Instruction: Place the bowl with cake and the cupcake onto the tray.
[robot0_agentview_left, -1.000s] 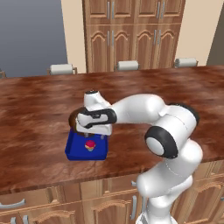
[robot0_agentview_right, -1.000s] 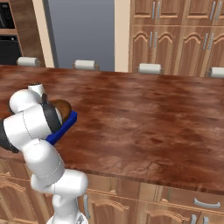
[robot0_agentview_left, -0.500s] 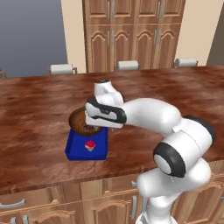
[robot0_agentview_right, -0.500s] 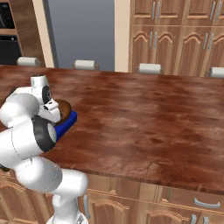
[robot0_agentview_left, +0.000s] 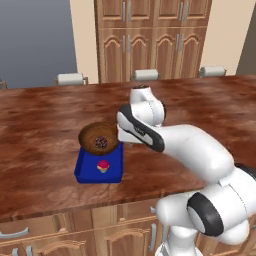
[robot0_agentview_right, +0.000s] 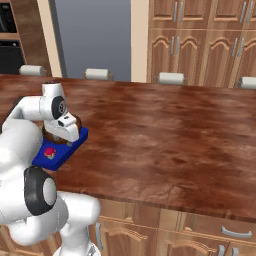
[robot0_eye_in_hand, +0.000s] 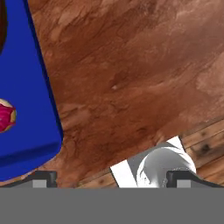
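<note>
The blue tray (robot0_agentview_left: 84, 173) lies on the wooden counter. Across its far end rests the brown wooden bowl with cake (robot0_agentview_left: 99, 139), and the cupcake (robot0_agentview_left: 102, 166) stands on the tray floor in front of it. My gripper (robot0_agentview_left: 124, 142) hangs just right of the bowl, beside the tray's right rim. In the hand view the gripper (robot0_eye_in_hand: 111, 178) is open with nothing between its tips, over bare counter; the tray (robot0_eye_in_hand: 26, 109) and the cupcake (robot0_eye_in_hand: 5, 116) lie to the left. In the right base view the cupcake (robot0_agentview_right: 49, 152) sits on the tray (robot0_agentview_right: 75, 142), with the bowl (robot0_agentview_right: 76, 121) partly behind my hand.
The counter (robot0_agentview_left: 200, 107) stretches wide to the right and behind the tray. White-backed chairs line its far edge, with cabinets behind. The counter's front edge runs just in front of the tray.
My hand has moved off the tray to its right side and risen a little. The bowl, earlier partly covered by the hand, now shows whole; cupcake and tray have stayed put.
</note>
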